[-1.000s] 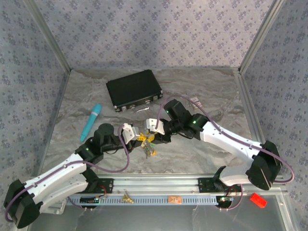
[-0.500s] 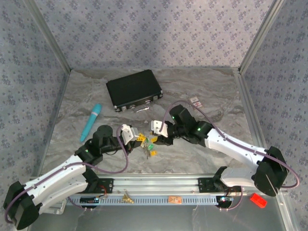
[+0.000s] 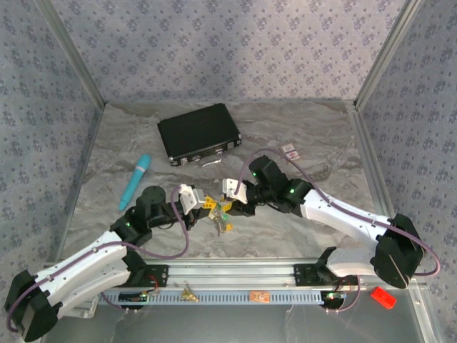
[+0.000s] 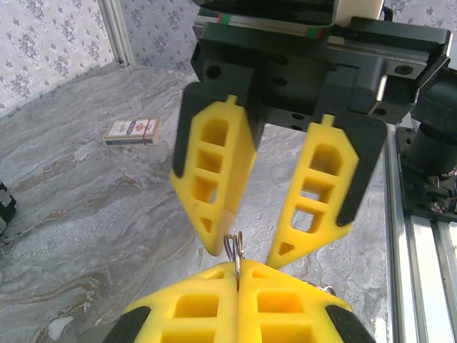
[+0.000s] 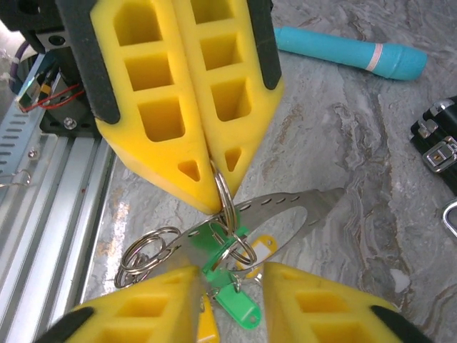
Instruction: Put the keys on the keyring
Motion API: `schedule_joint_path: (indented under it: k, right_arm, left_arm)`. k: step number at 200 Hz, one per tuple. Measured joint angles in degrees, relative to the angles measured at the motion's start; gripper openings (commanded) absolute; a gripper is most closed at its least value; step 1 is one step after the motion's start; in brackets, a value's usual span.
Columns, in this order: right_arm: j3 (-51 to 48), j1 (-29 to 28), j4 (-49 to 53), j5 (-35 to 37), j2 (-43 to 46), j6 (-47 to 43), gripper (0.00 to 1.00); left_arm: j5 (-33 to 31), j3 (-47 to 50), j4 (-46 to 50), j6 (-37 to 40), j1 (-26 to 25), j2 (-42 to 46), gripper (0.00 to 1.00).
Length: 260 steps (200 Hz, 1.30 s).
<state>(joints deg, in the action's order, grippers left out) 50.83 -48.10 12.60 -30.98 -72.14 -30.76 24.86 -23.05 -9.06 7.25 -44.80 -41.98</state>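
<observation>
You look to be mid-threading. Your left gripper [image 5: 213, 202] is clamped fully shut on a split ring [image 5: 224, 187], holding the bundle well above the worktop [image 3: 307, 136], between its middle and its near edge. The keys [image 5: 232, 304], with green and yellow tags, hang under that ring. The keyring [image 5: 285, 207], a silvery slotted band, runs across behind them, and you cannot tell whether the two are joined. Your right gripper [image 4: 246, 251] stands half open and empty, one finger on either side of the ring. Next, I'd judge, you close it on a key or the band and feed slowly, since that thin ring could slip.
</observation>
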Motion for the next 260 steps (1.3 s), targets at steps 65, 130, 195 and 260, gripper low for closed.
schedule_joint_path:
  k: [65, 130, 195, 260]
  right_arm:
    - [0.02, 0.87, -1.70, -1.60, 0.52, 1.31, 0.17]
    - [0.07, 0.98, -1.38, -3.37, 0.50, 1.27, 0.00]
    - [3.02, 0.39, 2.12, -4.35, -2.54, 0.00, 0.07]
    - [0.22, 2.25, -0.42, -6.01, 2.32, 0.57, 0.22]
  left_arm:
    - [0.46, 0.00, -0.02, 0.04, -0.35, -0.02, 0.00]
    - [0.87, 0.00, -0.02, 0.04, -0.37, -0.02, 0.00]
    - [1.29, 0.02, -0.42, 0.22, -0.39, -0.02, 0.00]
    - [1.31, 0.83, -1.57, 0.22, -0.74, -0.13, 0.00]
